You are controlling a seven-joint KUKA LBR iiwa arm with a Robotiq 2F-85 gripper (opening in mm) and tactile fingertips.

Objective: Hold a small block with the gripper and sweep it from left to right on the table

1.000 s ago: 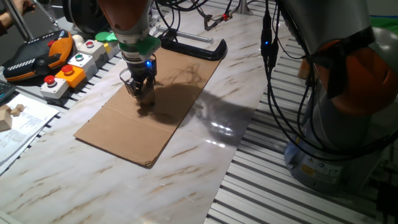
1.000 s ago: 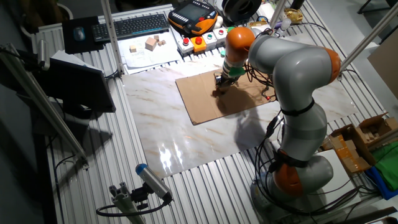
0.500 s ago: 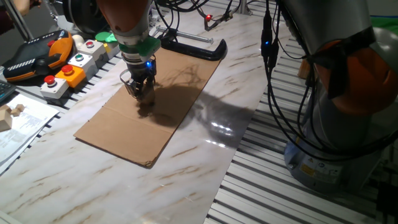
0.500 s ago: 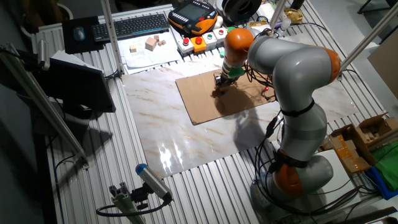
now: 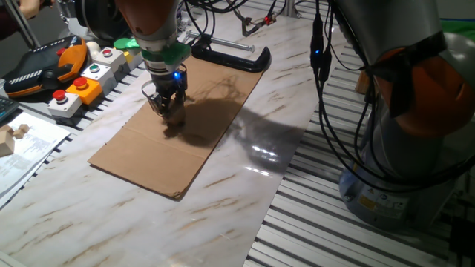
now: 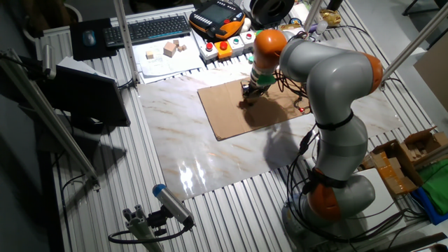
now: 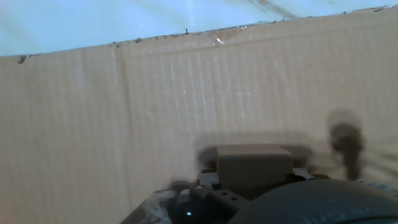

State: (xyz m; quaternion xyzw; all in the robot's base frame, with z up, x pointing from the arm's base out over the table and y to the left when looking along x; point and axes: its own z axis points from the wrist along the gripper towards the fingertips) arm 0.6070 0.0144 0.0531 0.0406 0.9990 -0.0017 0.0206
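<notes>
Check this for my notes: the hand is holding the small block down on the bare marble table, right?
Not quite. The hand does hold the small block, but it holds it above the brown cardboard sheet that lies on the marble table, not down on bare marble. The hand view shows cardboard all around the block, and both fixed views agree.

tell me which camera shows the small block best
The hand view: the small block fills the lower centre, close up, over the cardboard sheet. In one fixed view it is a small tan bit at the gripper tips; in the other fixed view it is too small to make out.
</notes>
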